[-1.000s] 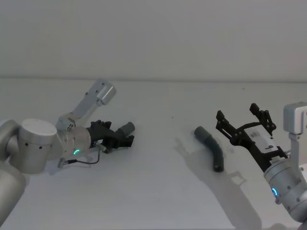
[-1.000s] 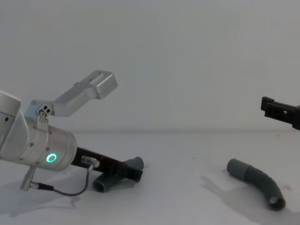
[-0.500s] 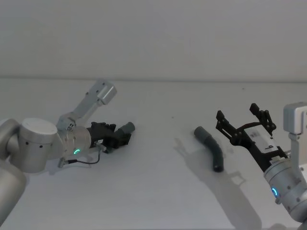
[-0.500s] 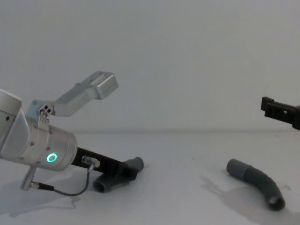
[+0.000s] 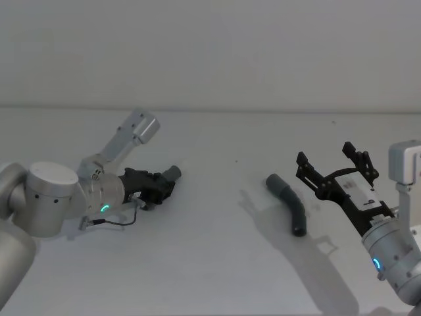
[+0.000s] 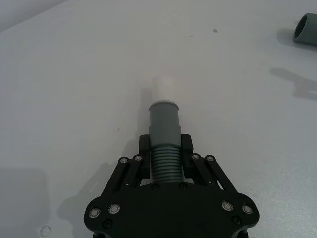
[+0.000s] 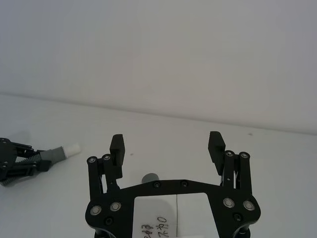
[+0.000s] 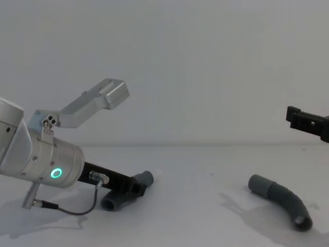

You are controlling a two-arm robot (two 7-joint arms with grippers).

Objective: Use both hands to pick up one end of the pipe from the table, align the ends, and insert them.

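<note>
My left gripper (image 5: 163,186) lies low over the table (image 5: 210,263) at the left, shut on the ribbed part of one pipe piece (image 6: 165,163). That piece's grey cuff (image 6: 164,119) and white tube tip (image 6: 163,84) stick out past the fingers. From the chest this piece (image 8: 114,200) rests on the table under the gripper (image 8: 136,186). The other pipe piece (image 5: 290,201) lies curved at the right, cuff end toward the far left (image 8: 259,184). My right gripper (image 5: 331,158) hovers open beside and above it (image 7: 167,144), with nothing between the fingers.
The left arm's silver wrist (image 5: 59,197) with its green ring light and a loose cable (image 5: 115,222) sit at the left. The white table stretches bare between the two pipe pieces and toward the front.
The left gripper's fingers have closed from wide open onto the ribbed pipe piece, which shifted slightly. The right gripper and the right pipe piece have not moved.
</note>
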